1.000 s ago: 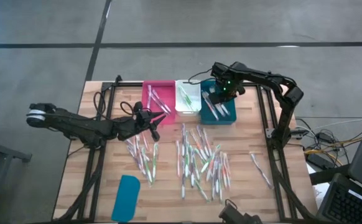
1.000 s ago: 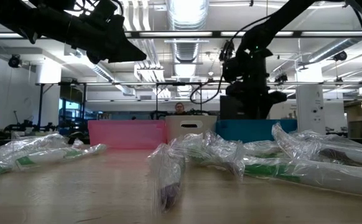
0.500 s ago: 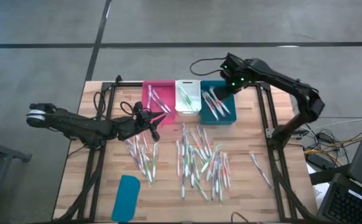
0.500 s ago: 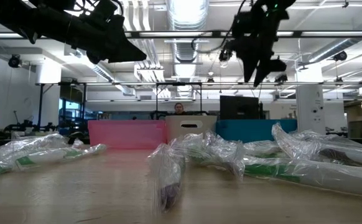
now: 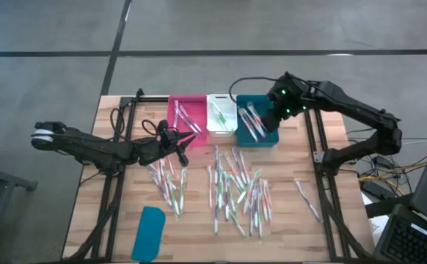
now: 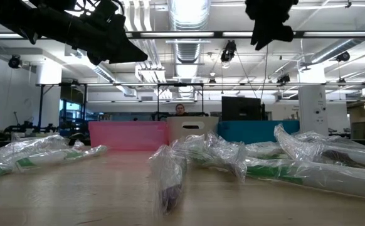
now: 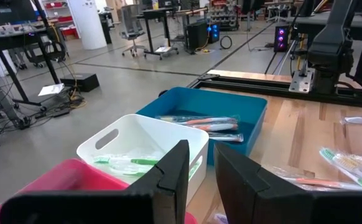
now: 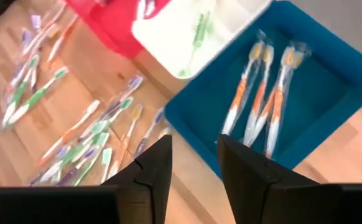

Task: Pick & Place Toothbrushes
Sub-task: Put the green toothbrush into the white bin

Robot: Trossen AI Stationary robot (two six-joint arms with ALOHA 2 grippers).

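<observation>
Most toothbrushes are still lying loose on the table — only a few are sitting in the pink, white and blue bins. The right gripper is hovering over the blue bin, jaws apart and empty; the left gripper is waiting by the pink bin — slightly parted, holding nothing.

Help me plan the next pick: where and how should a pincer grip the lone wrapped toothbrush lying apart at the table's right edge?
Grip the lone wrapped toothbrush at mid-handle, coming straight down with the pincer's fingers set across its length. It lies flat and diagonal on the wooden table, apart from the pile, so both sides look free.
</observation>
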